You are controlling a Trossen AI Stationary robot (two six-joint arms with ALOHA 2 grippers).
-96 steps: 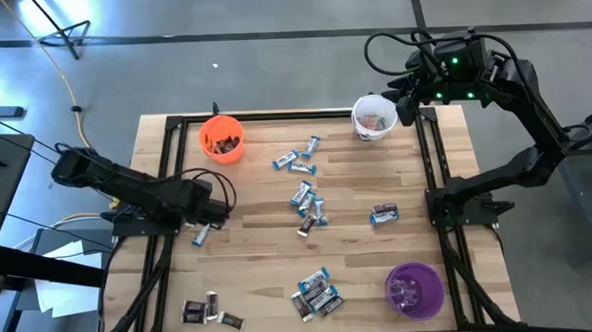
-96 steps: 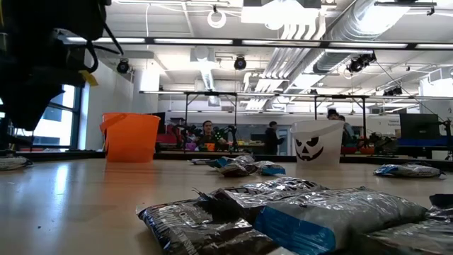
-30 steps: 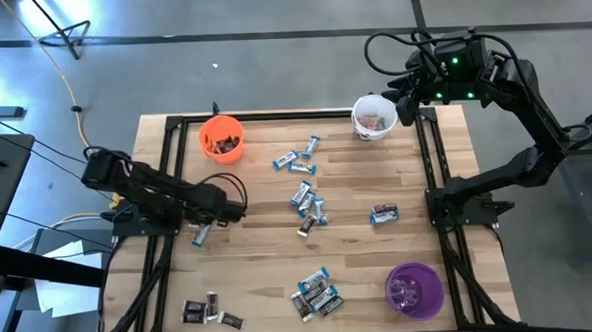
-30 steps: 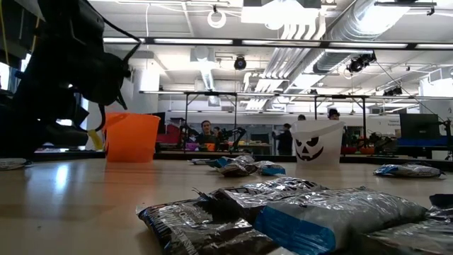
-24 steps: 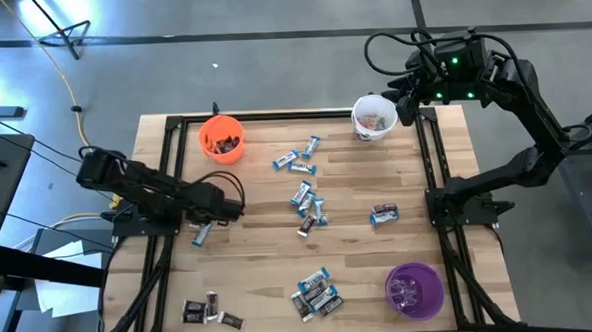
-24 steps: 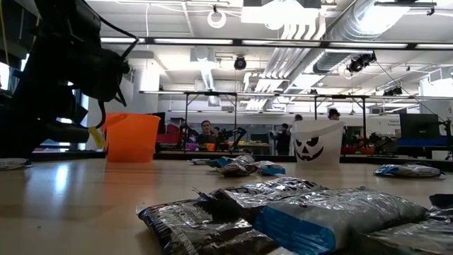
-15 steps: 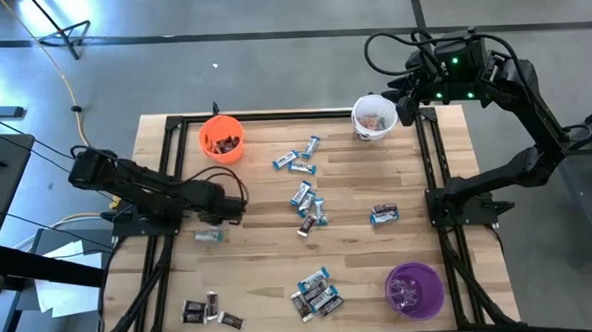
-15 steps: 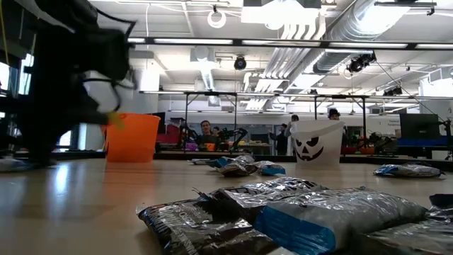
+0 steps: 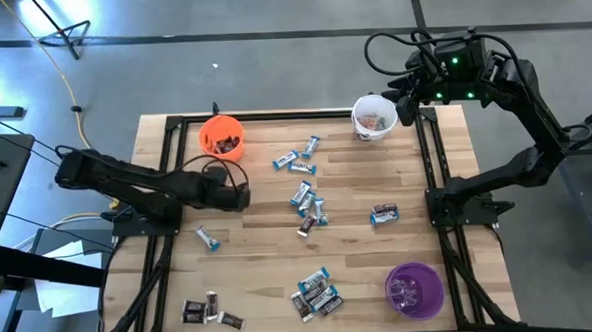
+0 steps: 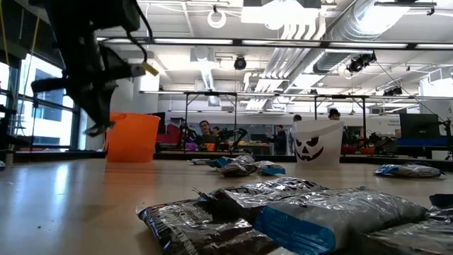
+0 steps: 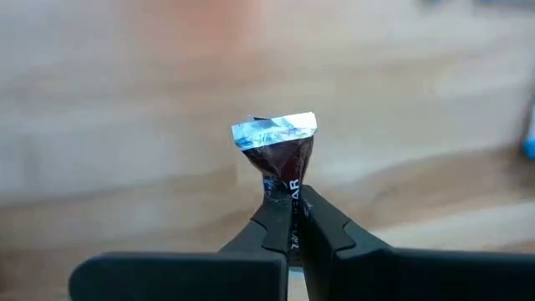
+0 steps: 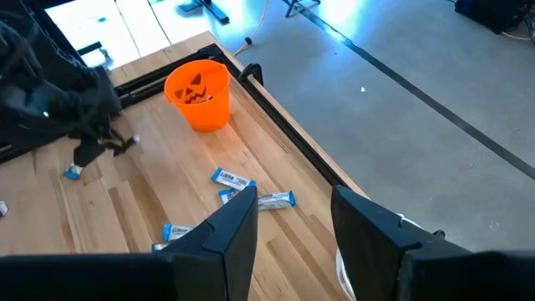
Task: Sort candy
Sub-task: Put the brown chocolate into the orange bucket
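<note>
Left pincer (image 11: 291,219) now clamped shut on one dark-brown wrapped candy (image 11: 280,150), gripping it by the lower end, silver crimp sticking up. A second ago the fingers were partly open and low beside the blue-and-white piece (image 9: 208,239) near the counter's left edge; since then they have closed, lifted, and swung toward the far side. In the high view the left pincer (image 9: 239,196) sits raised just near of the orange jack-o'-lantern cup (image 9: 221,137). The blue-and-white piece was left on the wood and lies slightly further right and nearer than before, probably nudged.

Judgement: pick succeeded; the held piece is dark, and the orange cup already holds dark pieces, so that cup looks like the destination. Next step would be to carry over the rim and release.

Right pincer (image 12: 292,219) parked with its fingers partly open, holding nothing, just beside the white cup (image 9: 374,118) at the far right corner. No change there.

Remaining candy: a loose cluster (image 9: 308,204) mid-counter, a pile (image 9: 316,292) near the purple cup (image 9: 413,289), dark pieces (image 9: 209,312) at the near left. Most sorting still to do.
</note>
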